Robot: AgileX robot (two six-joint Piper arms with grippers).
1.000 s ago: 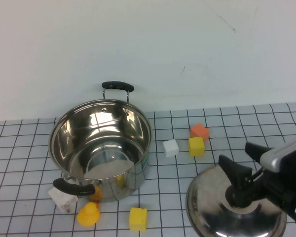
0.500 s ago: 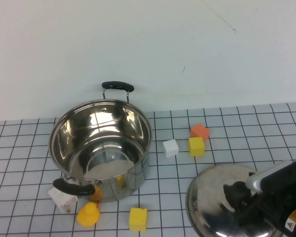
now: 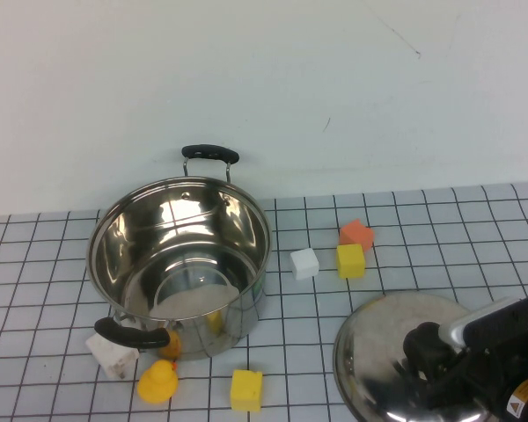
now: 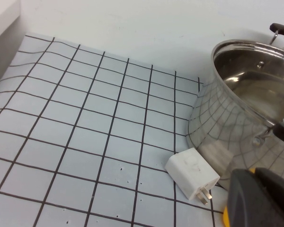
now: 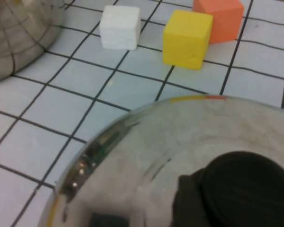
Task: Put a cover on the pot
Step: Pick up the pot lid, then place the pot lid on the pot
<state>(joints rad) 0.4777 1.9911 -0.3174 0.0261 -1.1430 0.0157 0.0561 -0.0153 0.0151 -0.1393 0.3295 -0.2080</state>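
Pot (image 3: 179, 264) sits open on the bench (image 3: 53, 264). Right gripper (image 3: 433, 367) is right of it on the lid (image 3: 378, 347) — fingers' state unclear. Left gripper (image 4: 260, 198) beside pot — can't tell either.

A robot test bench, not a kitchen: the worktop (image 3: 53, 255) wears a white gridded mat against a bare white wall (image 3: 246, 79) (no furnishings), strewn with foam blocks (image 3: 350, 260), a toy duck (image 3: 157, 382) and a charger plug (image 4: 193, 174).

A white cube (image 3: 304, 263), yellow cube (image 3: 350, 260) and orange cube (image 3: 356, 234) cluster mid-table; near the front (left side) sit a duck (image 3: 157, 381), another yellow block (image 3: 246, 389) and a charger (image 4: 192, 173).
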